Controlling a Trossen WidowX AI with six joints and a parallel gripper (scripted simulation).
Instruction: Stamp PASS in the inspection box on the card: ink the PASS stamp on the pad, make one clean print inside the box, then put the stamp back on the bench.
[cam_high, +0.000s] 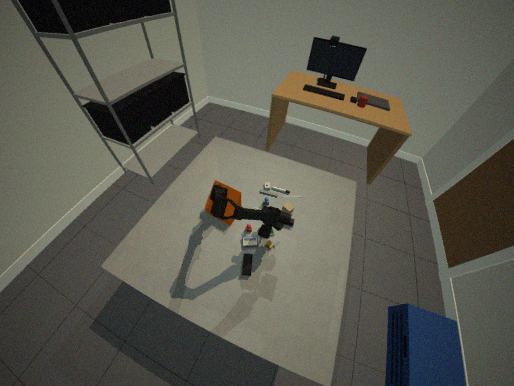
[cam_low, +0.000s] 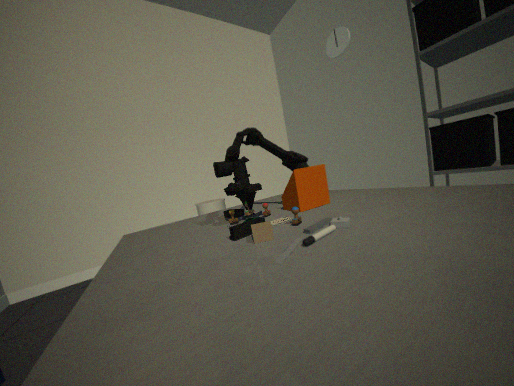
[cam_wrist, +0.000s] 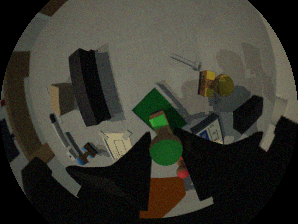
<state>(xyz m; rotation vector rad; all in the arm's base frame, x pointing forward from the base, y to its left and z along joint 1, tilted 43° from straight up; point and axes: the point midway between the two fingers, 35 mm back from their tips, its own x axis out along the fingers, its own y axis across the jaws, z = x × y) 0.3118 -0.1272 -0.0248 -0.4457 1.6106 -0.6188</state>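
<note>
Gripper (cam_wrist: 165, 163): you see it clamped on the green-knobbed PASS stamp (cam_wrist: 164, 149)
Stamp position: its face hangs over the green ink pad (cam_wrist: 154, 111)
Around it: black box (cam_wrist: 89, 86), yellow-knobbed stamp (cam_wrist: 222, 86), red-knobbed stamp (cam_high: 248, 228), card (cam_high: 250, 241) just beside
Writing: too blurred for you to read
Exterior and wrist: marker (cam_low: 318, 235), tan block (cam_low: 262, 232)
</note>
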